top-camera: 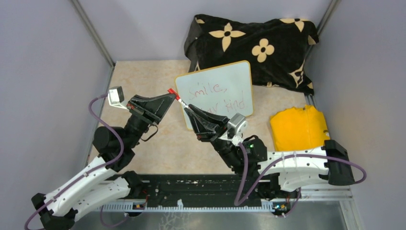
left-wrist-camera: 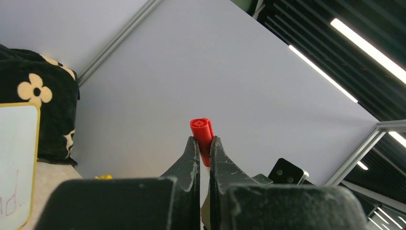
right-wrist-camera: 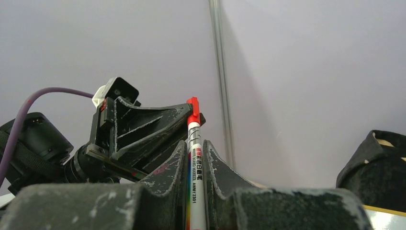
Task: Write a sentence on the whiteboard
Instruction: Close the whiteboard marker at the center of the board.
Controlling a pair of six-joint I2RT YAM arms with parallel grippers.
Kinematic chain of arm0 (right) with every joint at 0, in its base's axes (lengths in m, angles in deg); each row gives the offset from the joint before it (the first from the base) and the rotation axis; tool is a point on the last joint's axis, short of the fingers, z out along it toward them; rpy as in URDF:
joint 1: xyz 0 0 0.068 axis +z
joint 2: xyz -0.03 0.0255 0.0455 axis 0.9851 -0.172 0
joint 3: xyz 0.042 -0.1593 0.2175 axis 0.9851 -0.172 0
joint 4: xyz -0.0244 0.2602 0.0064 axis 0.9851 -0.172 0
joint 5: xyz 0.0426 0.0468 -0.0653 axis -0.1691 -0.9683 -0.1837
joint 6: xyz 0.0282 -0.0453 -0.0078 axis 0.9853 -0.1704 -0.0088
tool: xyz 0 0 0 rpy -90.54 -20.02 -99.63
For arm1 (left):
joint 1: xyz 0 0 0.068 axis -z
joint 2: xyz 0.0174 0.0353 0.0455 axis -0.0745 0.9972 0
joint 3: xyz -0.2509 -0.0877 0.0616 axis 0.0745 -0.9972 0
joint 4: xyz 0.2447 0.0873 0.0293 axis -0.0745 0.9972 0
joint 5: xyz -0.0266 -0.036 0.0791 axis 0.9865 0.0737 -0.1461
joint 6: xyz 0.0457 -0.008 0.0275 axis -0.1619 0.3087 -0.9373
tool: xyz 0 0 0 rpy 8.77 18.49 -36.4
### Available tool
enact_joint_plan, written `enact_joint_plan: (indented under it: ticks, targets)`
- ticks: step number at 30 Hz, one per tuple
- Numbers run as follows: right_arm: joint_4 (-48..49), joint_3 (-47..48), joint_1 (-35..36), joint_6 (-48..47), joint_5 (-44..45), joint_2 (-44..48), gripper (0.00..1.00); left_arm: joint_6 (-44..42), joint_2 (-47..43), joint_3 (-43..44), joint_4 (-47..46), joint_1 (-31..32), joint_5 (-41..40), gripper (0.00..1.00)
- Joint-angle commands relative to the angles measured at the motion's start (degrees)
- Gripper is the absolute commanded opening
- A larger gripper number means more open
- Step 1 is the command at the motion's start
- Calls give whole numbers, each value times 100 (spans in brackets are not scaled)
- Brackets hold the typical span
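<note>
The whiteboard [top-camera: 229, 75] leans against the black cloth, tilted, with the red sentence [top-camera: 215, 96] "Smile, stay kind" in two lines; my right gripper hides its lower left part. A white marker [top-camera: 178, 99] with a red cap spans both grippers in front of the board's left edge. My left gripper [top-camera: 171, 95] is shut on the red cap [left-wrist-camera: 202, 134]. My right gripper [top-camera: 187, 108] is shut on the marker's white barrel [right-wrist-camera: 195, 165]. The cap [right-wrist-camera: 193, 109] sits at the barrel's end. The board's edge also shows in the left wrist view [left-wrist-camera: 16, 158].
A black flower-patterned cloth [top-camera: 258, 43] lies bunched behind the board. A folded yellow cloth [top-camera: 299, 127] lies on the table at the right. Grey walls enclose the beige table [top-camera: 143, 76] on three sides.
</note>
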Motion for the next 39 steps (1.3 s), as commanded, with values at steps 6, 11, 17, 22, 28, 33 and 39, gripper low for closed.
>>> enact_joint_plan:
  ticks: [6, 11, 17, 22, 28, 33, 39]
  targets:
    - [195, -20, 40, -43, 168, 4, 0, 84, 83, -99, -77, 13, 244, 0]
    - [224, -20, 37, -55, 172, -12, 0, 170, 98, -125, -30, 19, 396, 0]
    - [252, 85, 33, -92, 149, -102, 0, 307, 455, -27, -79, 13, 1191, 0]
    - [327, 189, 29, -214, 138, -171, 0, 686, 798, -144, -441, 13, 1650, 0]
    - [137, 96, 28, -133, 44, 80, 0, 383, 223, -338, -233, 18, 734, 48]
    - [-21, 52, 28, -38, 1, 185, 0, -249, -198, -87, 258, 19, 102, 76]
    - [-7, 7, 28, 246, -146, 233, 0, -662, -350, 404, 802, 15, -211, 73]
